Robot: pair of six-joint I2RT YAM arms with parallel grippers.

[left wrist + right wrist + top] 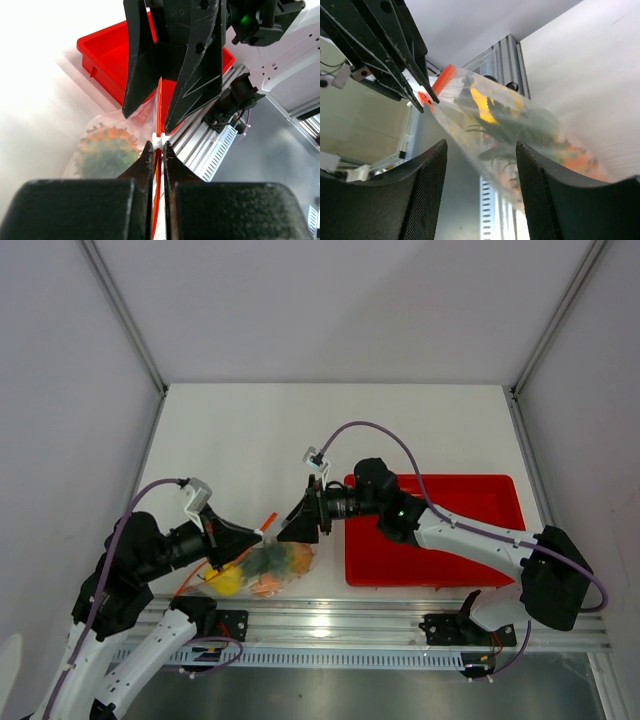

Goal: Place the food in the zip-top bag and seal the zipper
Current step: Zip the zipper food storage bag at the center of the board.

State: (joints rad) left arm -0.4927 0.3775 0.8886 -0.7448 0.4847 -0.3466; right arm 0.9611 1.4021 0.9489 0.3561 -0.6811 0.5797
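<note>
Pinching down tight, the left gripper (157, 146) has both fingers closed right on the zipper (159, 107), with the thin orange-red strip sandwiched between the tips and a small white bit sitting just above them. Facing it nose to nose is the right gripper (149, 120), fingers parted, with clear plastic in the gap. (In its own wrist view there's clear plastic between the two pads and I can't see either one pressing on it, so I'd call that one loose and just straddling.) The zip-top bag (262, 570) spreads out on the near side of both grippers, at the near edge of the table (250, 440), just in front of the aluminium rail (380, 625) and just left of the red tray (470, 495). All the food I can make out is inside the plastic — the pineapple (107, 150) with its spiky green leaves up against the side, the lemon (228, 582) at the left end and the orange ball (266, 587) beside it. I can't tell whether the zipper is shut along its whole length. From the right wrist view, one orange end pokes out past the left gripper's fingers.
</note>
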